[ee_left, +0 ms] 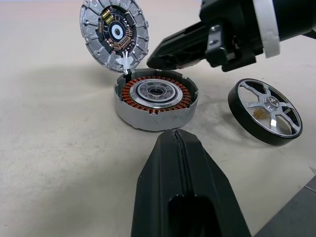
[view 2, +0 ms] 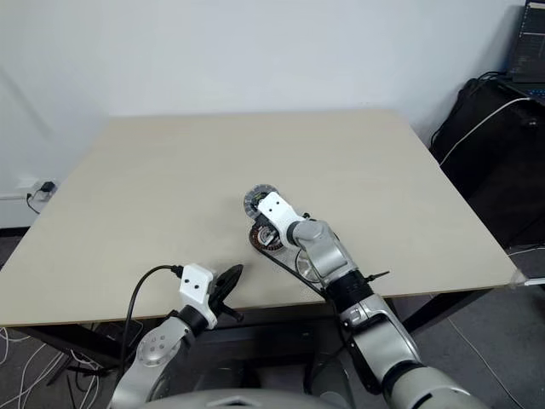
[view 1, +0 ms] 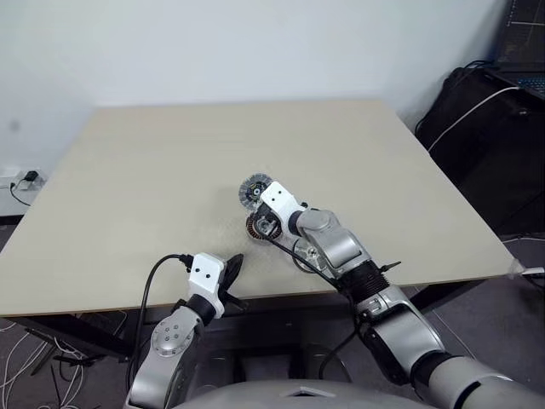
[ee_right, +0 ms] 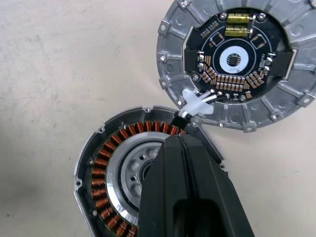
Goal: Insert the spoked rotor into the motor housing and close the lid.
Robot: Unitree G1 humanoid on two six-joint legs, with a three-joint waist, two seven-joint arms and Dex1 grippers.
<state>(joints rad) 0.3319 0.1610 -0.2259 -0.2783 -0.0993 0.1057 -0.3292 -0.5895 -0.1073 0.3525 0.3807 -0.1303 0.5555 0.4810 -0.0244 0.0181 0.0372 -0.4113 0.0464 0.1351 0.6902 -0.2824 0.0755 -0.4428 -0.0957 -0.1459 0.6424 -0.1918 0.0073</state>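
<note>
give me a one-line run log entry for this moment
rotor: on table, not inserted | housing: open | lid: beside it, circuit side up | right gripper: shut over housing | left gripper: shut, empty

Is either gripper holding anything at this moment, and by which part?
Nothing is held: the left gripper and right gripper are both shut and empty.

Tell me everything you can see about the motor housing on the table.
The motor housing is a low round silvery metal cup, lying flat and open on the table. Inside, copper-brown coils ring a silver centre with a dark hole. A white plug with thin wires joins it to the lid, which leans tilted at its rim. The right claw, shut, hovers over it; contact is unclear.
</note>
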